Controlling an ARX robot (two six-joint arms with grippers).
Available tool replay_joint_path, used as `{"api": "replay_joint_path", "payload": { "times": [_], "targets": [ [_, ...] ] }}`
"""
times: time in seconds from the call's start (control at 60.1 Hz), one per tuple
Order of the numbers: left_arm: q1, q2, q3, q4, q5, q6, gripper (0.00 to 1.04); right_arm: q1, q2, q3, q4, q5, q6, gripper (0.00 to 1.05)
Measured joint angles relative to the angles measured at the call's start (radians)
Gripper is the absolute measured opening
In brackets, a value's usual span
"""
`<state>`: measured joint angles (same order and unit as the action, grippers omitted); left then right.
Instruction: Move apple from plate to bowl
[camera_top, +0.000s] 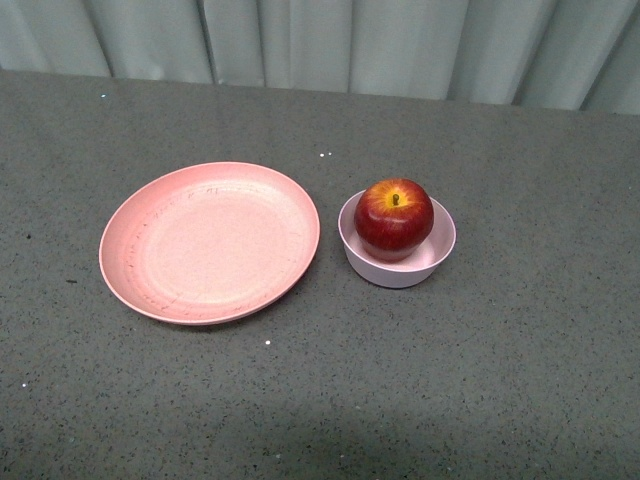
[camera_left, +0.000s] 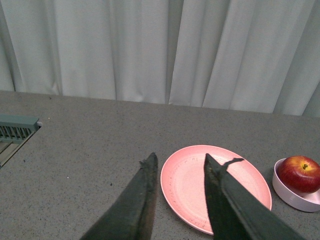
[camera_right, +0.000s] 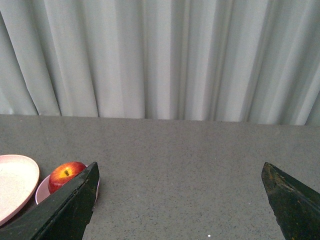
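Note:
The dark-red apple (camera_top: 394, 217) sits stem up inside the small pale pink bowl (camera_top: 397, 271), right of the wide salmon-pink plate (camera_top: 209, 242), which holds nothing. Neither arm shows in the front view. In the left wrist view my left gripper (camera_left: 179, 160) is open and held above the table, short of the plate (camera_left: 187, 182), with the apple (camera_left: 299, 173) in the bowl (camera_left: 295, 196) off to one side. My right gripper (camera_right: 181, 172) is wide open over bare table; the apple (camera_right: 66, 175), the bowl (camera_right: 43, 189) and the plate (camera_right: 15, 182) lie beside one fingertip.
A grey speckled tabletop (camera_top: 500, 380) carries everything. Pale curtains (camera_top: 330, 40) hang along its far edge. A greenish slatted thing (camera_left: 15, 131) sits at the table's edge in the left wrist view.

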<state>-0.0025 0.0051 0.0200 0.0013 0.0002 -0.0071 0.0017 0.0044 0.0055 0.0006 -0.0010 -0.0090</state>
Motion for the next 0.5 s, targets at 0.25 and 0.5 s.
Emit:
{"api": "replay_joint_path", "payload": {
  "times": [0.25,0.5],
  "targets": [
    [0.000,0.000,0.000,0.000,0.000,0.000,0.80,0.000,0.000,0.000,0.000,0.000,0.000,0.95],
    [0.000,0.000,0.000,0.000,0.000,0.002,0.98,0.000,0.000,0.000,0.000,0.000,0.000,0.95]
  ]
}}
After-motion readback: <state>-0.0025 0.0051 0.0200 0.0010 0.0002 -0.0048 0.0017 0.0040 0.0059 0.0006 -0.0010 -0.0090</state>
